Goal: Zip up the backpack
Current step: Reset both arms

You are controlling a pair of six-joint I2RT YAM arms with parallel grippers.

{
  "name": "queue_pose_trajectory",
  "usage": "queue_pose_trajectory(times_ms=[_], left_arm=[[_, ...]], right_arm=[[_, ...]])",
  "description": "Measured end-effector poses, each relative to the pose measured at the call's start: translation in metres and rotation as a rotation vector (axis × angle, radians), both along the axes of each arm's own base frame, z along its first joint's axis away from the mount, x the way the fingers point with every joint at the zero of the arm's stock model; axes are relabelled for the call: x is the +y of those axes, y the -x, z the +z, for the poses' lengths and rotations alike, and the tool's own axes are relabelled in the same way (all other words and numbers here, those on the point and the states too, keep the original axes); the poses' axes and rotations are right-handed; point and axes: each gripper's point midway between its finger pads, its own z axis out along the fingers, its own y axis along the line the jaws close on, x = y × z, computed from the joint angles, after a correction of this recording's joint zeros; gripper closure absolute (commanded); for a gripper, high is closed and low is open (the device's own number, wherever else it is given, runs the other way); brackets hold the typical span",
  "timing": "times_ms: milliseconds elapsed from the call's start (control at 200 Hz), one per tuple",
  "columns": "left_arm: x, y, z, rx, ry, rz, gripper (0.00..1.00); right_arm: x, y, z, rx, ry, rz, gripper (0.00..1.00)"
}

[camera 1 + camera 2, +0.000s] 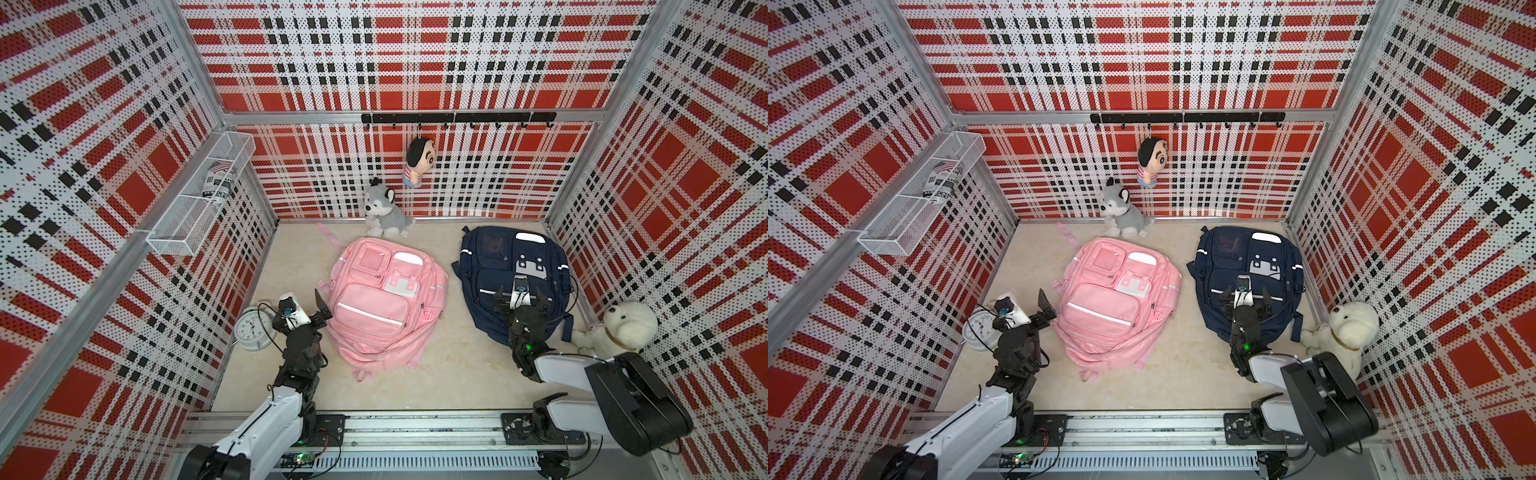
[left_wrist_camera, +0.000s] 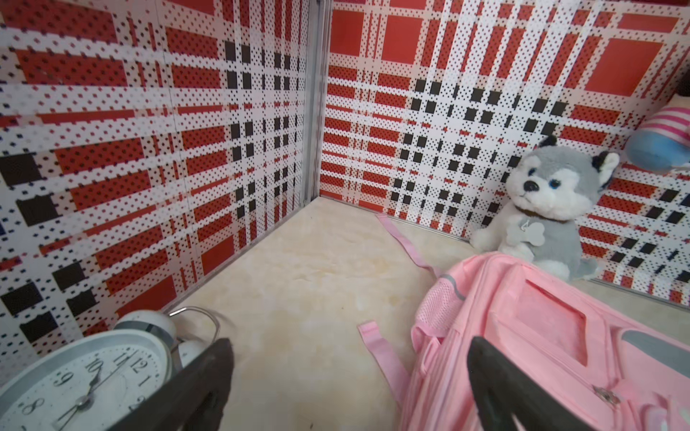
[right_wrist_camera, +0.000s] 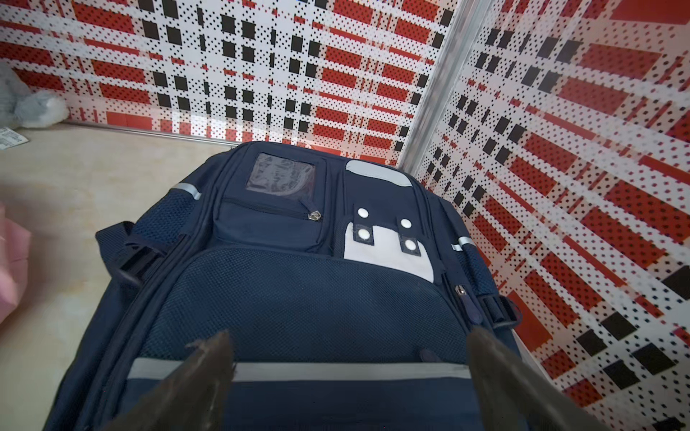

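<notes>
Open floor [image 1: 455, 345] between pink backpack [image 1: 374, 303] and navy backpack [image 1: 490, 266] — alarm clock [image 1: 252, 328] crowds left side, plush dog [image 1: 629, 326] right

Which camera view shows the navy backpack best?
Right wrist: the navy backpack fills it, zip pulls clear. Both top views show it smaller, partly behind the right gripper. Left wrist: not at all.

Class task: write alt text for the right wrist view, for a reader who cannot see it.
A navy backpack lies flat on a beige floor, with the open right gripper poised over its lower front; red plaid walls stand behind.
</notes>
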Motion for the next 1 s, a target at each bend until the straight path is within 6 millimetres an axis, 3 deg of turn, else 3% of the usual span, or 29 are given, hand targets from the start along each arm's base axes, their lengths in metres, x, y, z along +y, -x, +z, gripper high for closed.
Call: queue_pose_trajectory(times_ms=[160, 421, 521, 671, 762, 1002], left_arm=[[0.004, -0.014, -0.024, 0.072, -0.045, -0.016, 0.02], [0.021, -0.023, -0.014, -0.04, -0.015, -0.049, 0.02], [0.017, -0.033, -0.017, -0.042, -0.013, -0.09, 0.02], [0.003, -0.066, -0.037, 0.027, -0.021, -0.182, 0.02], [-0.005, -0.081, -0.023, -0.001, -0.041, -0.191, 0.02], [-0.01, -0.083, -0.019, -0.004, -0.063, -0.187, 0.02]], right_arm=[[-0.009, 0.0, -0.001, -0.067, -0.027, 0.009, 0.0], [-0.012, -0.008, -0.011, -0.099, -0.069, 0.041, 0.0], [-0.01, -0.013, -0.005, -0.121, -0.081, 0.046, 0.0], [-0.012, -0.023, -0.001, -0.124, -0.098, 0.05, 0.0], [-0.015, -0.031, 0.0, -0.112, -0.113, 0.051, 0.0], [-0.015, -0.035, -0.006, -0.081, -0.133, 0.068, 0.0]])
